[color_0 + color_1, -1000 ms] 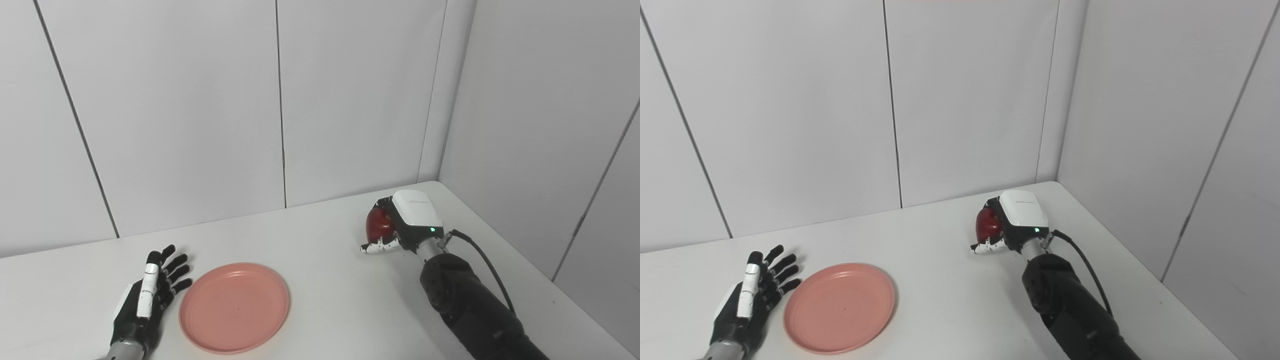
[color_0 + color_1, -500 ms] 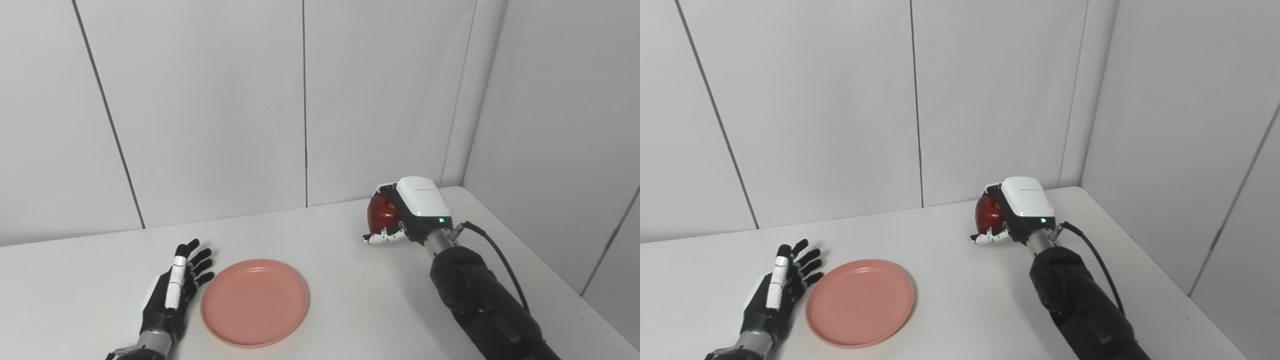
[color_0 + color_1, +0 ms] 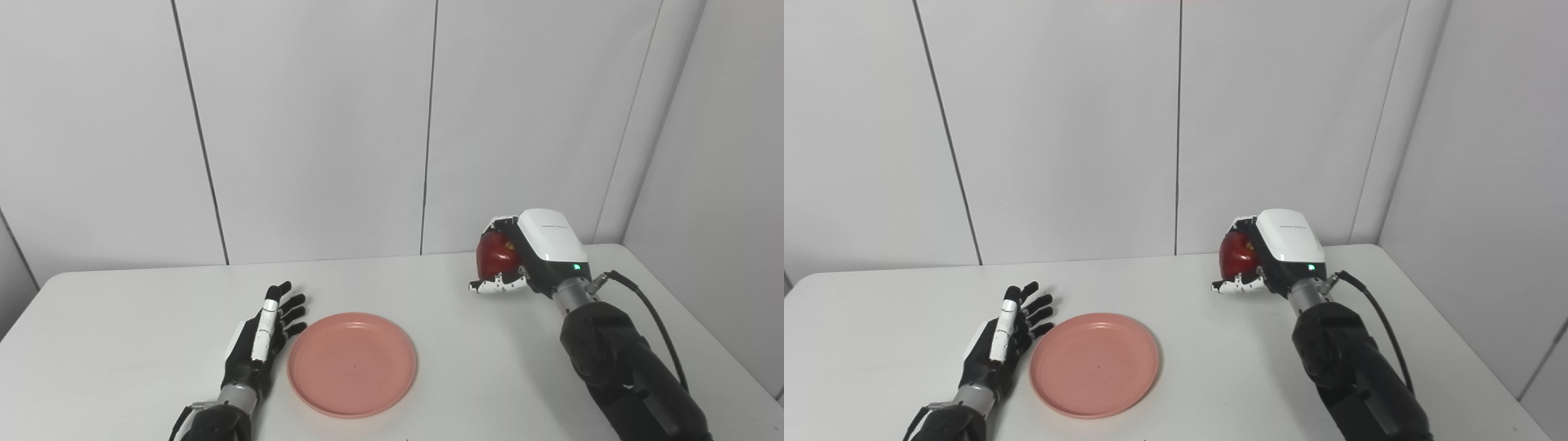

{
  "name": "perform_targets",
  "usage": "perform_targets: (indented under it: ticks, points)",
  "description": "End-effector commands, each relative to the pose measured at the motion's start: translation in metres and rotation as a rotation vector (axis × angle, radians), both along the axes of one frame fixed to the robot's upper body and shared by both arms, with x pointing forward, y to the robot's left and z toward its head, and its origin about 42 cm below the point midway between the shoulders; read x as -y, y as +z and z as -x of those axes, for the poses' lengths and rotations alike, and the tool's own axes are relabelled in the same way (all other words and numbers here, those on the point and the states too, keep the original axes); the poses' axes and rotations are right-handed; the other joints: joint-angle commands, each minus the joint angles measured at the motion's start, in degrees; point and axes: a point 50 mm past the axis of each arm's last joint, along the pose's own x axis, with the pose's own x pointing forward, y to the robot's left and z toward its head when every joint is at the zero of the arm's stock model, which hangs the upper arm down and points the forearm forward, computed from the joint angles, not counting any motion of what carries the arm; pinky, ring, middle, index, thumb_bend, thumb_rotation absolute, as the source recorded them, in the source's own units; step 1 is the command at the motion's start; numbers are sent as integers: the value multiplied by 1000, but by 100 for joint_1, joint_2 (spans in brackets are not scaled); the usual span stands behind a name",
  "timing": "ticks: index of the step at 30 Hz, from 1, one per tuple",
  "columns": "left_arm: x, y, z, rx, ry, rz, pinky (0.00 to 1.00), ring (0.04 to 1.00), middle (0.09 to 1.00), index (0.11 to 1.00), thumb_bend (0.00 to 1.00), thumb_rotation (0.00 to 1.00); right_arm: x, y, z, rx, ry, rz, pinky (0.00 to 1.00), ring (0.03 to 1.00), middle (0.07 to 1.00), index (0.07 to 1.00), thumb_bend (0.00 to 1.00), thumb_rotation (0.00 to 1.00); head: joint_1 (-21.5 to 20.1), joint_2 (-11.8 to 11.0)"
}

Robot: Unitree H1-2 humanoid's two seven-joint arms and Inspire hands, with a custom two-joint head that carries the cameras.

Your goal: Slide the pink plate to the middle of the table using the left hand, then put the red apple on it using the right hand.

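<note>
The right robot hand [image 3: 520, 260] holds the red apple [image 3: 493, 255] above the table's [image 3: 122, 318] far right part. The pink plate [image 3: 353, 364] lies toward the near-left of it, beside the open left robot hand [image 3: 260, 343].

Pink plate [image 3: 353, 364], lower centre: matt, smooth, plastic-looking. Red apple [image 3: 493, 256] in my right hand [image 3: 533, 257]: glossy skin. Hand's back shell: smooth white plastic. My left hand [image 3: 260, 340]: black and white plastic. Table [image 3: 122, 318]: smooth matt white.
</note>
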Motion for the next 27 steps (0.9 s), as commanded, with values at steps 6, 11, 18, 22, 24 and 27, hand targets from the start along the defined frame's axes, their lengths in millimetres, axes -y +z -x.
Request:
perform_targets:
  ticks: [6,11,18,22,24,27]
  points:
    - [26,-28,13,-141,-28,-1,797,878,868,883,859,964,-24,36,-10,124,106,8,122,178,272,490,505,163,348,3]
    - [31,-27,13,-151,-27,26,826,895,877,881,857,942,-35,34,-13,128,143,11,115,170,262,489,506,161,539,-16]
    - [37,-28,12,-160,-14,35,805,875,859,862,842,923,-51,35,-15,112,178,29,123,181,277,490,506,161,631,-16]
    - [39,-28,11,-158,-19,36,807,874,862,865,838,927,-65,36,-15,105,209,20,128,187,284,491,506,161,660,-28]
    - [39,-28,11,-154,-18,31,801,871,858,864,837,928,-72,38,-15,107,224,20,127,187,285,491,506,160,682,-42]
    - [39,-27,11,-152,-19,27,802,869,855,863,839,931,-83,40,-16,113,246,19,126,187,287,491,506,159,704,-48]
